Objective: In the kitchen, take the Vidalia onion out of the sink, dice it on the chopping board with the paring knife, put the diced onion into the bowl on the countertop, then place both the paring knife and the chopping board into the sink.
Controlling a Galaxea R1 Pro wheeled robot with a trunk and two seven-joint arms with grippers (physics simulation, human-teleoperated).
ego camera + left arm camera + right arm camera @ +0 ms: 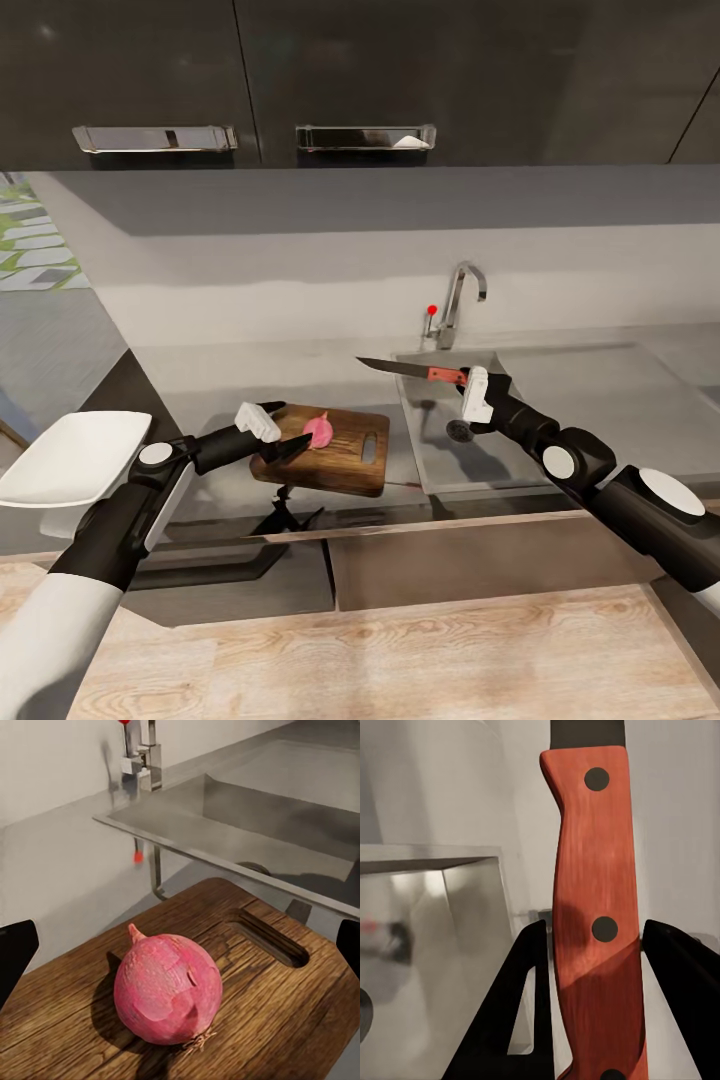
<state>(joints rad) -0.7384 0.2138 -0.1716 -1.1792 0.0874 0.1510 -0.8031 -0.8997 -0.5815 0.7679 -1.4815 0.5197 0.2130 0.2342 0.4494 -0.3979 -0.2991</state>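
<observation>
A whole pinkish-red onion (318,430) (168,988) stands on the dark wooden chopping board (345,462) (285,1012), which lies on the countertop (210,385) just left of the sink (520,385). My left gripper (285,428) (181,949) is open at the board's left end, its fingertips (15,954) wide on either side of the onion and apart from it. Over the sink, my right gripper (463,385) (600,967) is shut on the reddish handle of the paring knife (410,371) (594,907), whose blade points left. The white bowl (70,458) sits at the far left.
The chrome faucet (457,300) (146,754) with its red knob rises behind the sink. Dark upper cabinets with steel handles (155,138) hang above the grey wall. A wooden floor (400,650) lies in front of the counter.
</observation>
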